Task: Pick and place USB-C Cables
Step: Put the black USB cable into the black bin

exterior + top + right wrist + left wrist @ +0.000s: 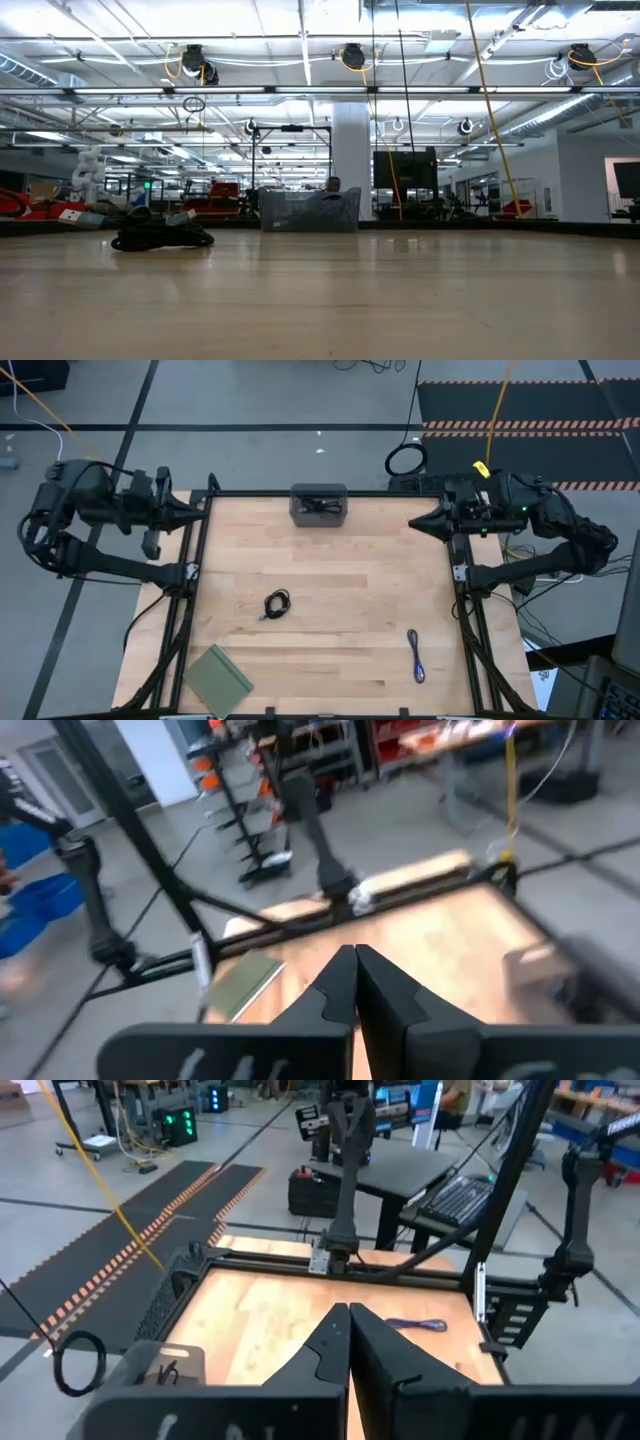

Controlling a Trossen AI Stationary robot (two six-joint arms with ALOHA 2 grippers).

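**Both claws moving high above the table's far corners, all three cables apart from them**

High view: the left gripper is high above the table's far left edge, its fingers pressed together into a point aimed inward. The right gripper mirrors it at the far right edge, likewise closed and holding nothing. Between them, at the middle of the far edge, the dark grey tray holds a loosely bundled black cable. The coiled black cable lies on the bare wood near the table's centre, well apart from both claws. The purple-blue cable lies stretched out near the near right corner, well apart from the right gripper. A flat green pad rests at the near left corner.

Low view: the coiled black cable lies on the tabletop at the left, and the tray stands farther back near the middle. No gripper shows here.

Left wrist view: the left gripper has its fingers closed tip to tip; the purple-blue cable lies on the wood beyond them.

Right wrist view: the right gripper is closed too; the green pad lies beyond it and the tray off to one side.
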